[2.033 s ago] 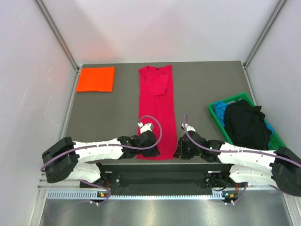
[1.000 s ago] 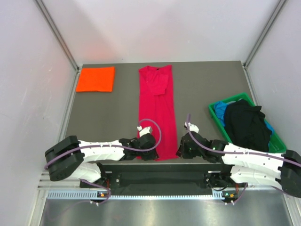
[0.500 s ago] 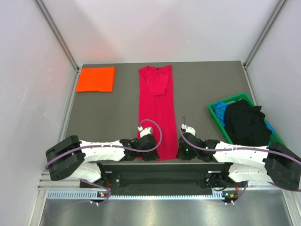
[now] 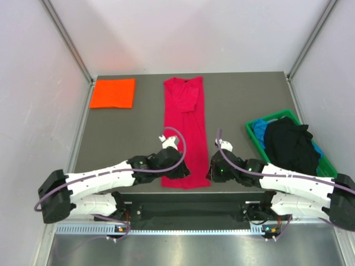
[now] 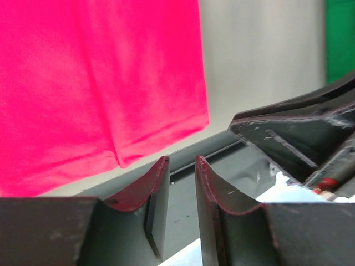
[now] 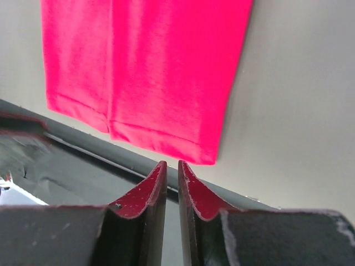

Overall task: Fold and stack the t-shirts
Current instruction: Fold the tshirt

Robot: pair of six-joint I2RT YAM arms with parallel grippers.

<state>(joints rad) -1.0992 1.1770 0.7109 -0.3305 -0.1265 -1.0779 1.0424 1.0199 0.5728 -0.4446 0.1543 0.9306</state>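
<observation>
Two grippers flank the crimson-red cloth t-shirt's (image 4: 184,130) hem at 6 o'clock on the grey counter (image 4: 127,133). Left gripper (image 5: 178,191) nearly clenched, empty. Right gripper (image 6: 171,191) likewise, beside the hem; grasping one layer could unfold the shirt.

Soft matt cloth, crimson t-shirt (image 4: 184,130); matt grey table (image 4: 127,133); glossy green plastic bin (image 4: 254,137); smooth dark fingers (image 6: 150,210).
</observation>
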